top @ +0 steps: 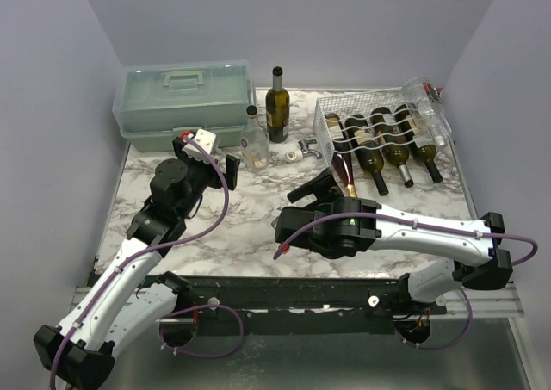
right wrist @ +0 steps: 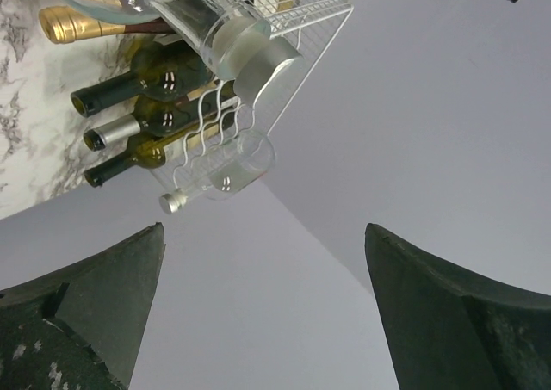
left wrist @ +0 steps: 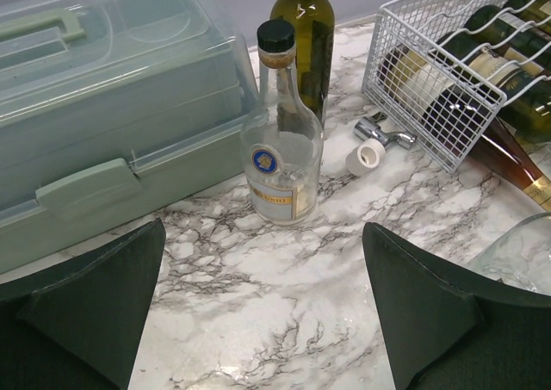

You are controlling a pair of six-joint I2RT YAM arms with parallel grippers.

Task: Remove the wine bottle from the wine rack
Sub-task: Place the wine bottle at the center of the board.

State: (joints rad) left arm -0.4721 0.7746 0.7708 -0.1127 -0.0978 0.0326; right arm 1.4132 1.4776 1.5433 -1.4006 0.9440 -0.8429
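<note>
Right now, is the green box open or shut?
Shut. The box's lid lies flat, and its front latch is down.

green toolbox (top: 185,102) | clear bottle (left wrist: 281,140) | metal tap (left wrist: 371,156) | marble table (top: 250,226)

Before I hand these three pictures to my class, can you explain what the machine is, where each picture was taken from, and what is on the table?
These are two robot arms bolted at the near edge of a marble-patterned table. The wide picture comes from a fixed camera above and behind them. The other two come from cameras on each wrist; the dark shapes at the bottom are each end effector's own fingers.

The left end effector is open and holds nothing. It faces a clear bottle, a dark green bottle and a pale green toolbox. The right end effector is also open and empty; its camera is tilted, so the scene looks sideways.

At the back right is the white wine rack, with several bottles lying in it, necks pointing toward the arms.
</note>
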